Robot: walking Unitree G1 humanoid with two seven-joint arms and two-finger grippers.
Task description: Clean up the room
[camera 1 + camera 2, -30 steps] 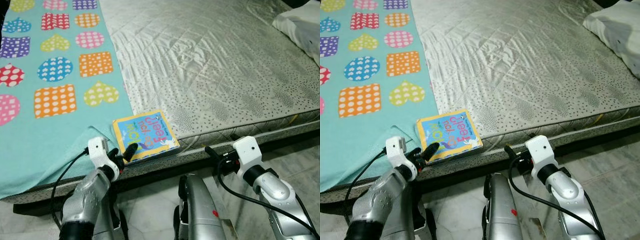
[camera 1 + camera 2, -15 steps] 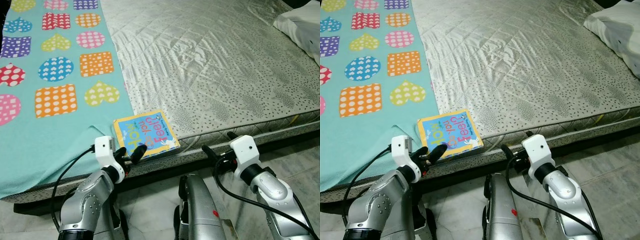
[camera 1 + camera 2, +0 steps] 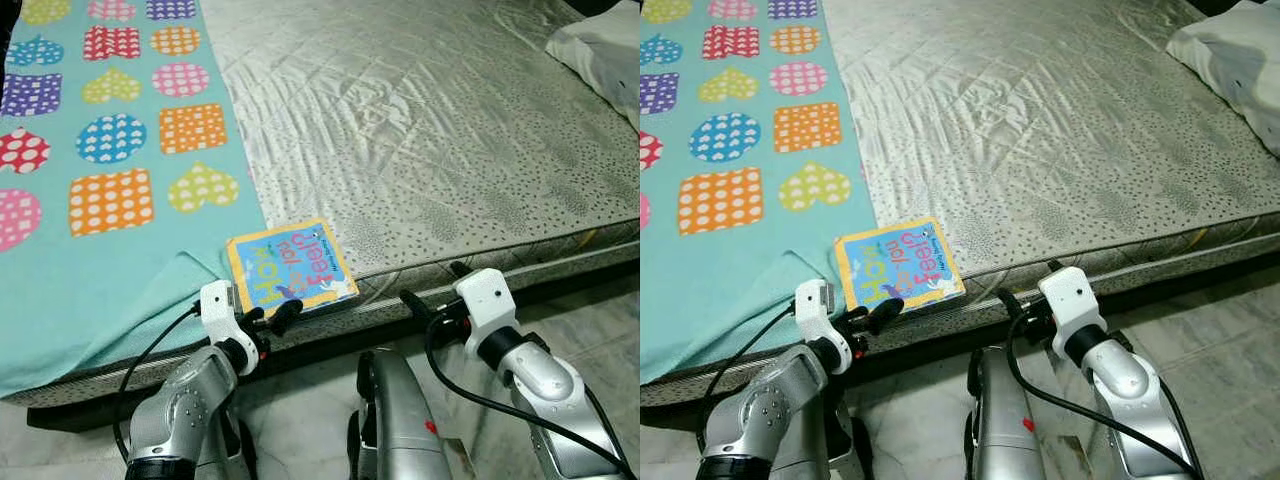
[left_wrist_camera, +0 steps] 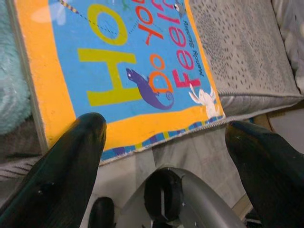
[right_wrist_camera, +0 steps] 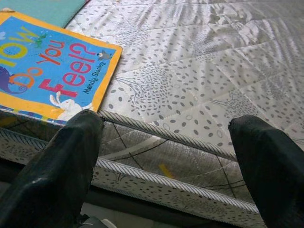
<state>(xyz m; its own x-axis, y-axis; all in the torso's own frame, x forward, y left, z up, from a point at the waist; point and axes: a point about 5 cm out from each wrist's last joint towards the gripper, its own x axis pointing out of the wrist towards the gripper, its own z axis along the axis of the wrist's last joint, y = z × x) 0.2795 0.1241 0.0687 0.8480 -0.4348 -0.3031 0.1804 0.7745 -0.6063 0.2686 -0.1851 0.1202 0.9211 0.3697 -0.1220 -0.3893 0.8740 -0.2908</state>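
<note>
A children's board book [image 3: 290,268], blue with a yellow border and the title "How Do You Feel?", lies flat at the near edge of the mattress [image 3: 430,130], beside the blanket's edge. My left gripper [image 3: 268,316] is open just below the book's near edge. In the left wrist view the book [image 4: 128,71] lies ahead of the spread fingers [image 4: 61,180]. My right gripper [image 3: 435,285] is open in front of the mattress side, to the right of the book. The right wrist view has the book [image 5: 52,66] off to one side and the mattress piping ahead.
A teal blanket [image 3: 100,180] with coloured hearts and squares covers the left part of the bed. A white pillow [image 3: 600,50] lies at the far right. Pale tiled floor [image 3: 600,310] runs along the bed's front, where my body [image 3: 395,420] stands.
My left gripper has shifted right and lower, from the book's left corner to below its near edge. The right gripper has edged left towards the mattress side. The book has not moved.
</note>
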